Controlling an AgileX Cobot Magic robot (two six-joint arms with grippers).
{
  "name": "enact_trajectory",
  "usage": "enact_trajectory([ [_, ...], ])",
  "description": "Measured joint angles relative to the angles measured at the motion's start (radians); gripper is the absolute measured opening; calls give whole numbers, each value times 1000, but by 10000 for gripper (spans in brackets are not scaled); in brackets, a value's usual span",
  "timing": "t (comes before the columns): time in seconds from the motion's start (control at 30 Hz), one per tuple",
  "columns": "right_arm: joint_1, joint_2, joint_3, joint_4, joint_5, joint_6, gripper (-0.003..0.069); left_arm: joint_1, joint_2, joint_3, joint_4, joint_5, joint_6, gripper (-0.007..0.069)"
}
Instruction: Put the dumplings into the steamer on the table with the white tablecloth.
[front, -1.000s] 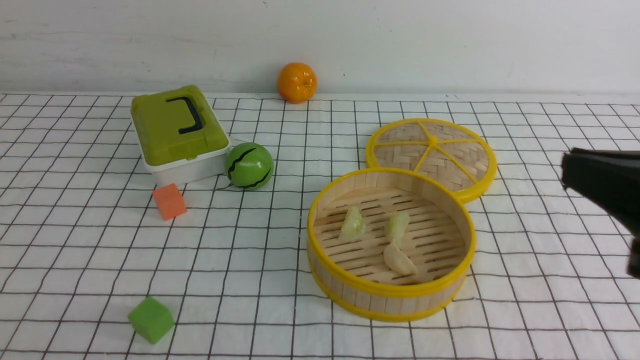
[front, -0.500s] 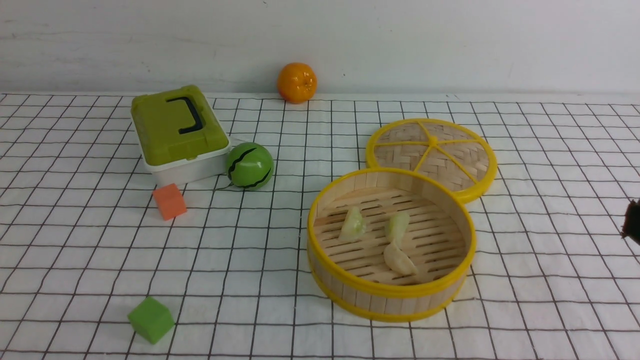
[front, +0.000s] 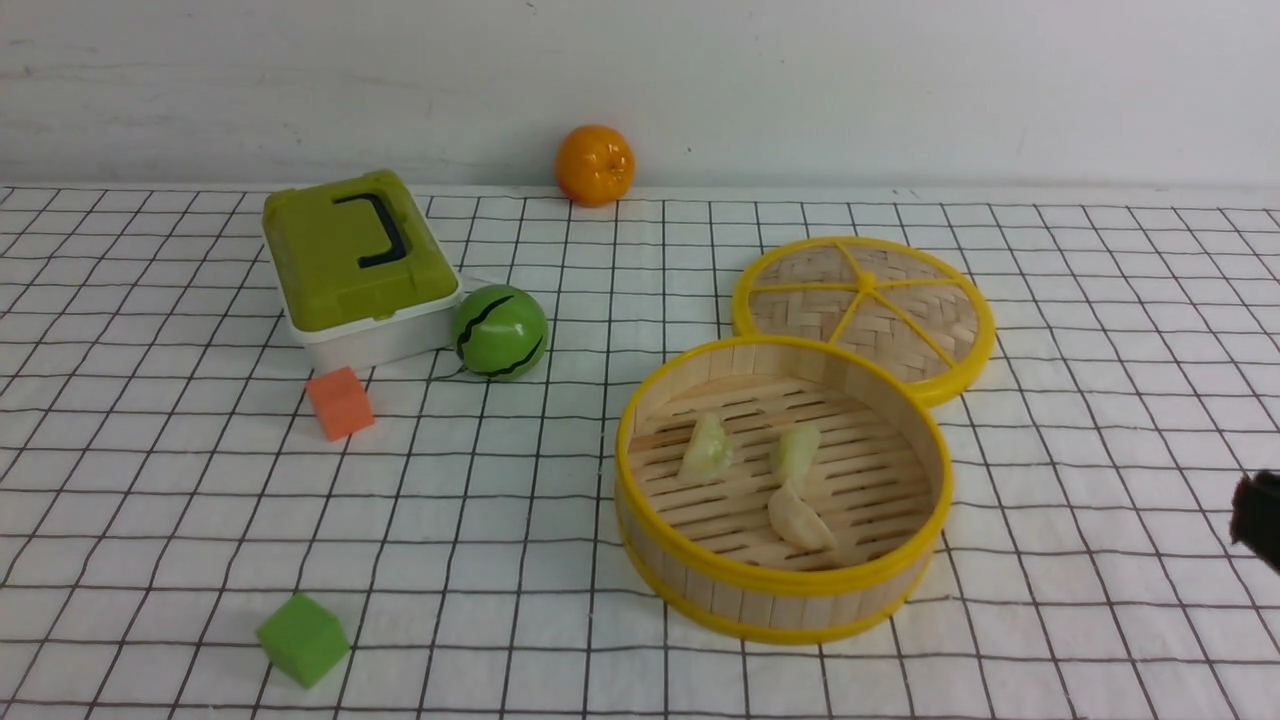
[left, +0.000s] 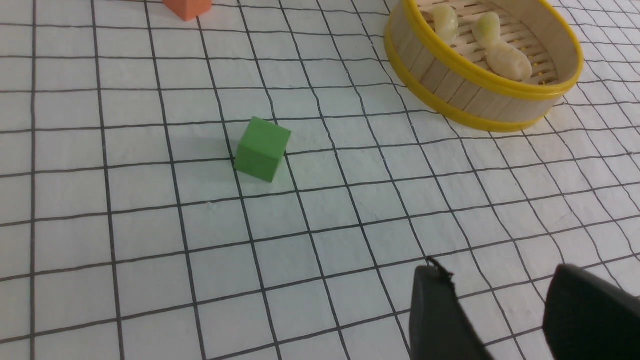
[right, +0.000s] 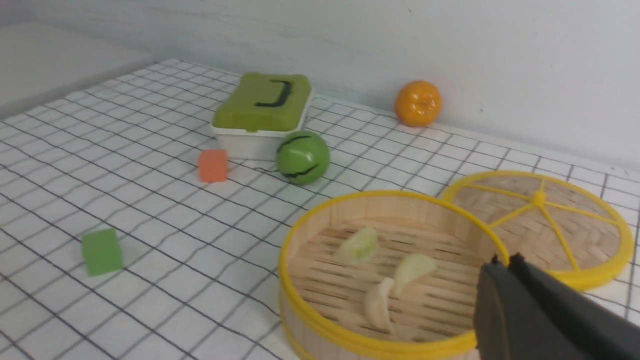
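Claws first: the left claw (left: 487, 312) gapes empty, the right claw (right: 507, 260) is closed, holding nothing; three dumplings (front: 797, 518) lie in the steamer (front: 780, 585), right of the tabletop's (front: 480, 600) centre.

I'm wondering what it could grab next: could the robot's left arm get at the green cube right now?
Probably yes: the green cube sits by itself on the cloth, nothing covering it, and the left claw looks open and empty nearby.
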Motion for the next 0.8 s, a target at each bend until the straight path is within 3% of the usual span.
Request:
enact_trajectory([
  [0.1,-61,-65,87,-4,-37,0,-24,0,0,0,0,0,0,302],
  [0.13,-132,-131,168,-8,-63,0,-24,0,0,0,0,1,0,302],
  [0.17,-132,-138,176,-8,-65,0,-24,0,0,0,0,1,0,302],
  [0.33,-356,-345,374,-11,-74,0,-24,0,0,0,0,3,0,302],
  [0.53,-530,-411,422,-21,-20,15,-24,0,0,0,0,8,0,302],
  [0.8,-552,-412,423,-120,128,111,-24,0,0,0,0,8,0,302],
])
